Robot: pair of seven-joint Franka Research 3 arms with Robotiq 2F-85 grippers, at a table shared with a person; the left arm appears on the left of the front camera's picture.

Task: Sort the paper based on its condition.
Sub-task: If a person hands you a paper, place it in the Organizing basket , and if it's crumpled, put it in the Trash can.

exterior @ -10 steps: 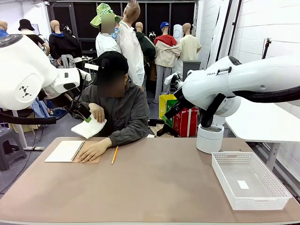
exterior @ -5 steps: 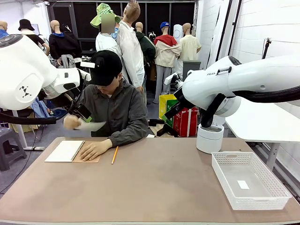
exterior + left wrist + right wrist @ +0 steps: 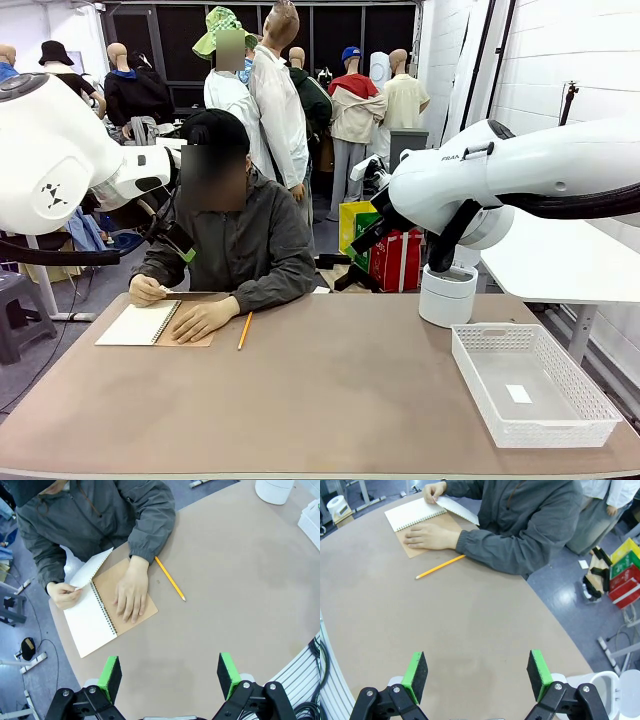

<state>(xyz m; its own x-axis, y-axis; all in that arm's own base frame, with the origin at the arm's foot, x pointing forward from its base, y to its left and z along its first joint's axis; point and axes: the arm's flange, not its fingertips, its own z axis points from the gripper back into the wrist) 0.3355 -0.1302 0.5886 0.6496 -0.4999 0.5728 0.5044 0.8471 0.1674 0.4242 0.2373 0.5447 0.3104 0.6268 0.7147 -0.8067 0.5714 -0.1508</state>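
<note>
Since a moment ago: paper (image 3: 91, 568) brought down from chest height to the spiral notebook (image 3: 97, 619), person's hand (image 3: 62, 594) lowered with it to the far left edge of the tabletop (image 3: 330, 400). Now held by one corner in that hand, sheet lifted at an angle above the open white page, free end pointing toward the grey sleeve (image 3: 150, 535). Other hand (image 3: 131, 594) pressed flat on the brown cardboard cover. Yellow pencil (image 3: 170, 578) lying just beside the notebook, apart from it.

Left pincer (image 3: 170, 672) spread wide, green pads well apart, nothing between them, poised high over bare tabletop nearer the robot than the notebook. Right pincer (image 3: 477, 672) likewise spread wide and empty, above bare tabletop, with notebook and pencil well ahead of it.

White basket (image 3: 535, 425) standing on the right side of the tabletop, a tiny white label (image 3: 518, 394) lying on its floor. White round bin with an open lid at the far right edge.
</note>
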